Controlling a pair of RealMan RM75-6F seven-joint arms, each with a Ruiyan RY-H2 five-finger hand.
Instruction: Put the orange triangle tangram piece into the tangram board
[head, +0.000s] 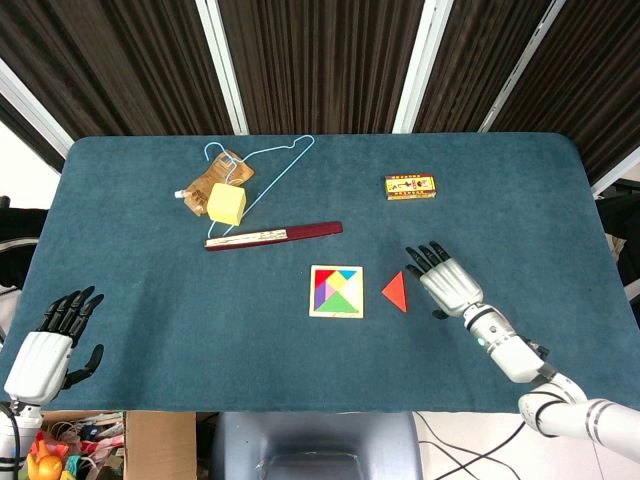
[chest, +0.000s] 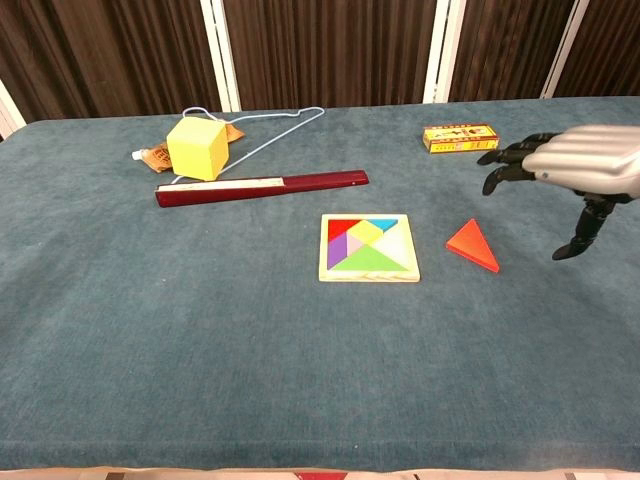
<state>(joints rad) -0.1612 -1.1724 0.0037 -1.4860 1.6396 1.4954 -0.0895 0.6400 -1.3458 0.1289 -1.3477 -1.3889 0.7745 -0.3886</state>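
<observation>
The orange triangle (head: 395, 291) (chest: 472, 245) lies flat on the blue cloth just right of the tangram board (head: 336, 291) (chest: 369, 247), a small wooden square holding several coloured pieces. My right hand (head: 443, 277) (chest: 565, 166) hovers above the table just right of the triangle, fingers spread, holding nothing. My left hand (head: 48, 344) hangs off the table's near left corner, fingers apart and empty; the chest view does not show it.
A dark red ruler-like bar (head: 274, 235) (chest: 262, 187) lies behind the board. Further back left are a yellow cube (head: 226, 203), a brown packet (head: 212, 172) and a light blue hanger (head: 270, 160). A small yellow box (head: 409, 187) (chest: 459, 137) sits at the back right.
</observation>
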